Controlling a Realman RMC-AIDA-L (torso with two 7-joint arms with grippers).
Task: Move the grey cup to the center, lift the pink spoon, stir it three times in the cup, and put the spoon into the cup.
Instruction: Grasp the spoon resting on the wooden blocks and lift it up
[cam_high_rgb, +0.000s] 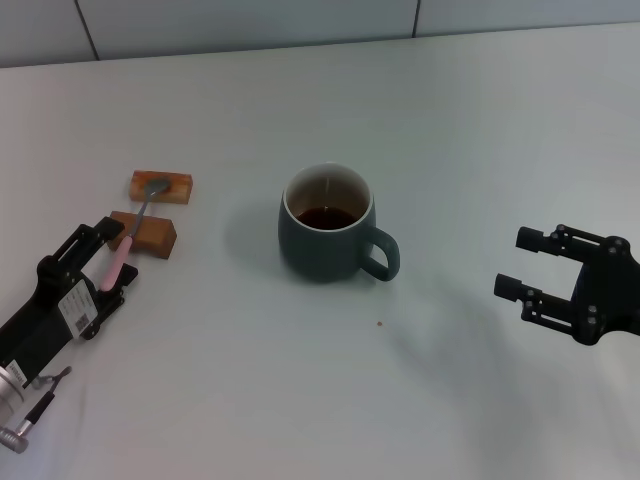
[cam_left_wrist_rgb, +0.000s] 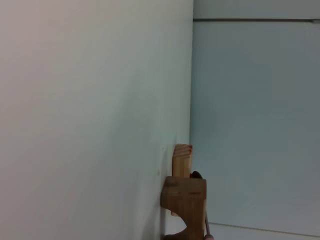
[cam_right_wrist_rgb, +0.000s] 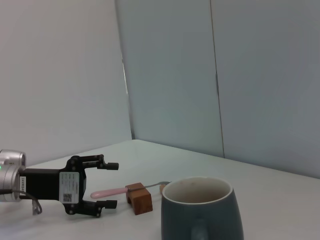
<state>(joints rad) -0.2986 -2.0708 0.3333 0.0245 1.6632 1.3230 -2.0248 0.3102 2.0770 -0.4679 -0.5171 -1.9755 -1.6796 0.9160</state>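
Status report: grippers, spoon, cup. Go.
Left gripper open, straddling the pink spoon handle. Spoon rests across two wooden blocks. Right gripper open, off to the right. Grey cup centered; path clear.

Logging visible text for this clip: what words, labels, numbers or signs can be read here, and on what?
No text can be read.
Left claw: a white sticker on its body, with a square code and small print, too small to read.
Cup, spoon, blocks, right claw: no markings visible.
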